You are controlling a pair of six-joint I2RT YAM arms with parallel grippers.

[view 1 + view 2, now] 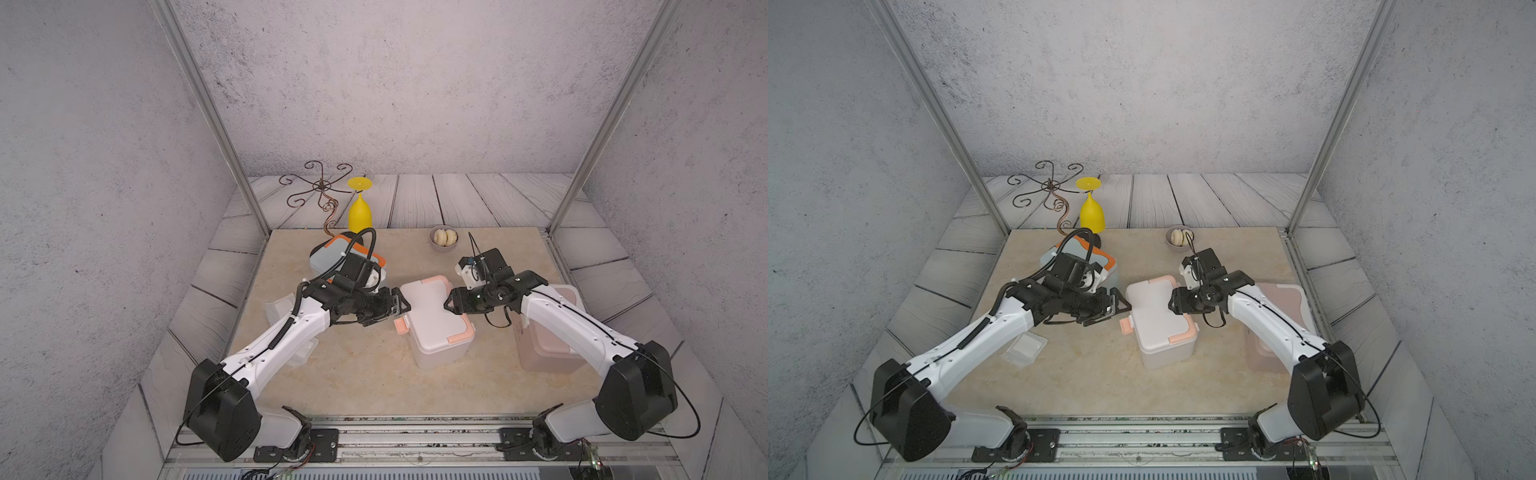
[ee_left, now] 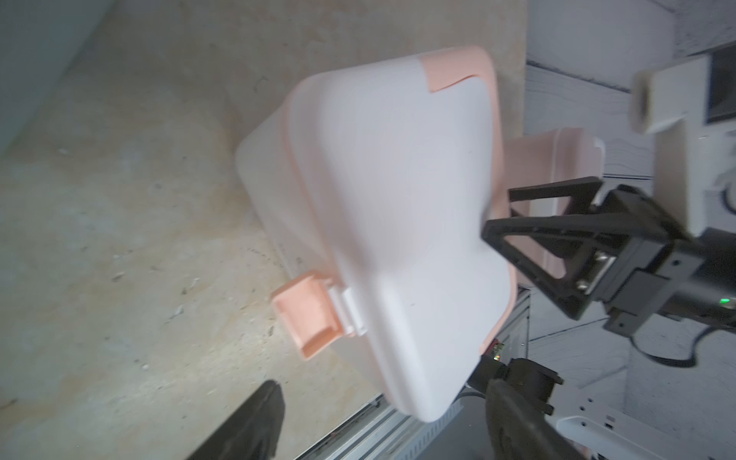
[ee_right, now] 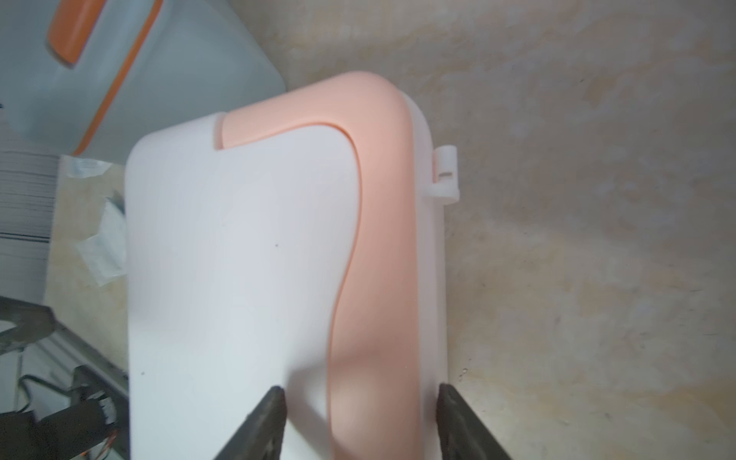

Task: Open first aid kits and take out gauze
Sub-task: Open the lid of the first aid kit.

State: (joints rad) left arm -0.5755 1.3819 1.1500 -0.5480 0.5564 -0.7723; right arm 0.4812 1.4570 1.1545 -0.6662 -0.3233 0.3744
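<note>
gauze (image 1: pixel 1025 348) lies out at 8 o'clock; central white kit (image 1: pixel 432 328) still lidded, latch (image 1: pixel 400 325) flipped. left gripper (image 1: pixel 402 308) released; right gripper (image 1: pixel 448 303): cannot tell.

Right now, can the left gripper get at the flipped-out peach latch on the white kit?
Probably yes. The left gripper, jaws open, hangs right beside the latch of the white kit, and nothing stands between them.
</note>
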